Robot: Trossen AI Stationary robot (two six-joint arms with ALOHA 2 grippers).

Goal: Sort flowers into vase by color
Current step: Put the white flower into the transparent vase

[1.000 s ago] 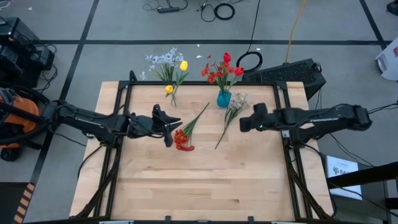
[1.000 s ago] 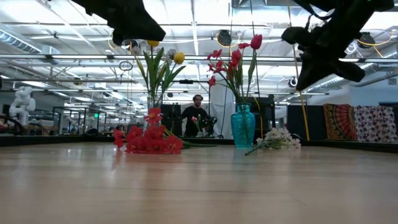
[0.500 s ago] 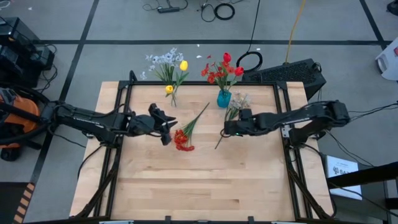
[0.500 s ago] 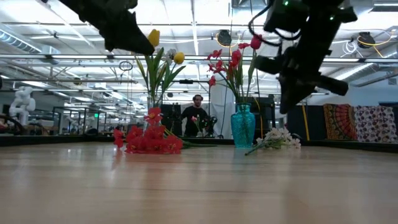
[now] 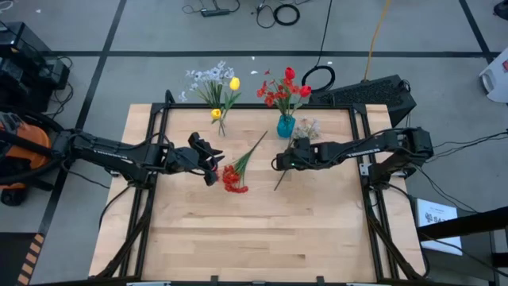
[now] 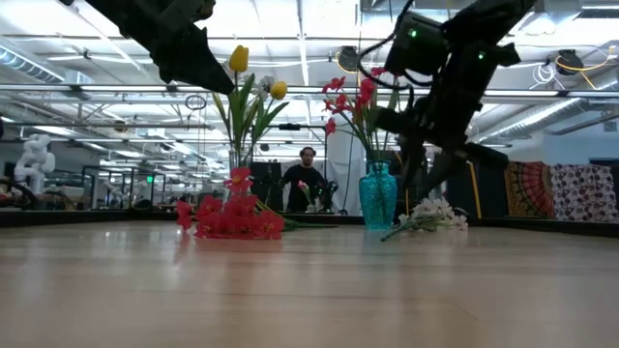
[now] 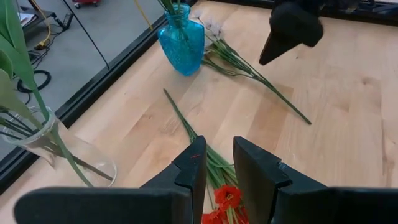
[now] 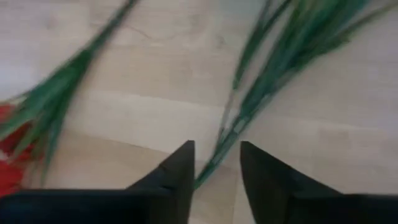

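Note:
A red small-blossom spray lies flat on the table, its stem running toward the far side. A pale white spray lies to its right, with its blossoms beside the blue vase, which holds red flowers. A clear vase at the far left holds yellow tulips and white sprays. My left gripper hovers open above the red spray's blossoms. My right gripper is open over the lower stem of the white spray, pointing down and clear of the table.
Both vases stand near the table's far edge. A black frame rail runs along the far, left and right sides. Bare wood fills the near half. A person stands in the room beyond the table.
My right gripper has swung from the table's right side toward the left and come down over the white spray's stem. My left gripper has drawn back a little toward the left edge, staying high. The flowers have not moved.

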